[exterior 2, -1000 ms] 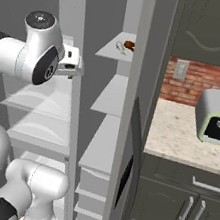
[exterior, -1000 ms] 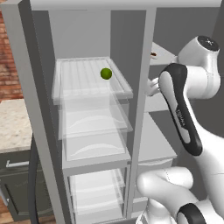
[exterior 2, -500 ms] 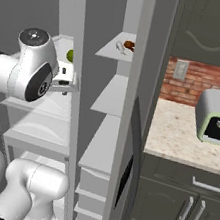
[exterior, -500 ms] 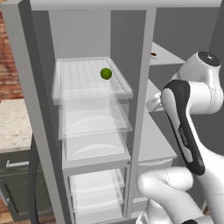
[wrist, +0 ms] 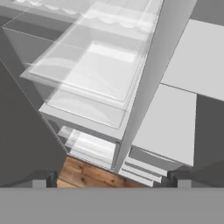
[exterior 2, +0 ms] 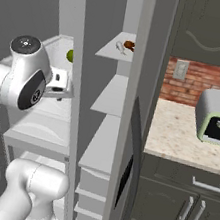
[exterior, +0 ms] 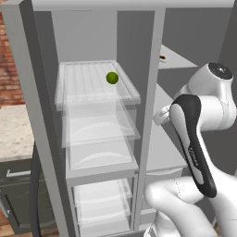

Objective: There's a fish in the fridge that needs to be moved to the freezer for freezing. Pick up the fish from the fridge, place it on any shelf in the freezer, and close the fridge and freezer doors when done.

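The fridge (exterior: 97, 120), with clear glass shelves, holds a round green ball (exterior: 112, 77) on its top shelf. To its right is the narrower freezer (exterior 2: 106, 131) with solid grey shelves. On the freezer's top shelf lies the small pale fish (exterior 2: 121, 47) beside a brown item (exterior 2: 129, 45); it is too small to make out in detail. My gripper (wrist: 112, 178) is open and holds nothing. It hangs in front of the post between the two sections, pointing down at the drawers. Both doors stand open: the fridge door (exterior: 25, 115) at the left, the freezer door (exterior 2: 134, 136) edge-on.
A pale green toaster oven (exterior 2: 216, 122) sits on the speckled counter (exterior 2: 178, 138) right of the freezer door, above dark cabinets (exterior 2: 186, 211). Another counter (exterior: 14, 134) lies left of the fridge door. Wooden floor (wrist: 87, 173) shows below the drawers.
The hand has dropped from upper-shelf height and drawn back toward the base, away from the freezer shelf. The jaws have stayed open and the fish and ball have not moved.
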Motion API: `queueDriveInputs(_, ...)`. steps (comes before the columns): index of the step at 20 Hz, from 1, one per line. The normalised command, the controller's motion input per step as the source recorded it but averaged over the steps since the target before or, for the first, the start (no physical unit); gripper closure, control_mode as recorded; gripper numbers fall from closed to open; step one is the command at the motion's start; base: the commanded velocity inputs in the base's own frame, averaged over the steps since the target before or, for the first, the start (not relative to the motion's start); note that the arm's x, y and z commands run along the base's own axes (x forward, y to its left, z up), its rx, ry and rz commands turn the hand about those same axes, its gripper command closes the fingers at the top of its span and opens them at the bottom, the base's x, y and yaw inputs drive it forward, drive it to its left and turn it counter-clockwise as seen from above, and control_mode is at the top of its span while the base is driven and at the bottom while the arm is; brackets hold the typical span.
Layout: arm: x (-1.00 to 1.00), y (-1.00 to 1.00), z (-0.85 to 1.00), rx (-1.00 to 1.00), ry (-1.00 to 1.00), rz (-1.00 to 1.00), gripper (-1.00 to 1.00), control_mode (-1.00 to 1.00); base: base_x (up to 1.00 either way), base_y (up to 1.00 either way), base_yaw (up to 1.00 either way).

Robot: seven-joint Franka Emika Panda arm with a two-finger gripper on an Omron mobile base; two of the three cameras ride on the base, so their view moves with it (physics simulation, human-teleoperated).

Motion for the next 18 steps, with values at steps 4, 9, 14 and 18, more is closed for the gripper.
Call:
queueDriveInputs(4, -0.44, 0.0, -0.03, 0.0, 0.01, -0.08, -1.0, -1.0, 0.0, 0.0, 0.0)
queueDriveInputs(9, -0.24, 0.0, -0.03, 0.0, 0.01, -0.05, -1.0, 1.0, -0.36, 0.0, -0.08)
queueDriveInputs(14, 0.0, 0.0, 0.0, 0.0, 0.0, 0.0, -1.0, 1.0, -0.6, 0.38, -0.06)
queueDriveInputs(18, 0.0, 0.0, 0.0, 0.0, 0.0, 0.0, -1.0, 1.0, -0.51, 0.5, 0.0)
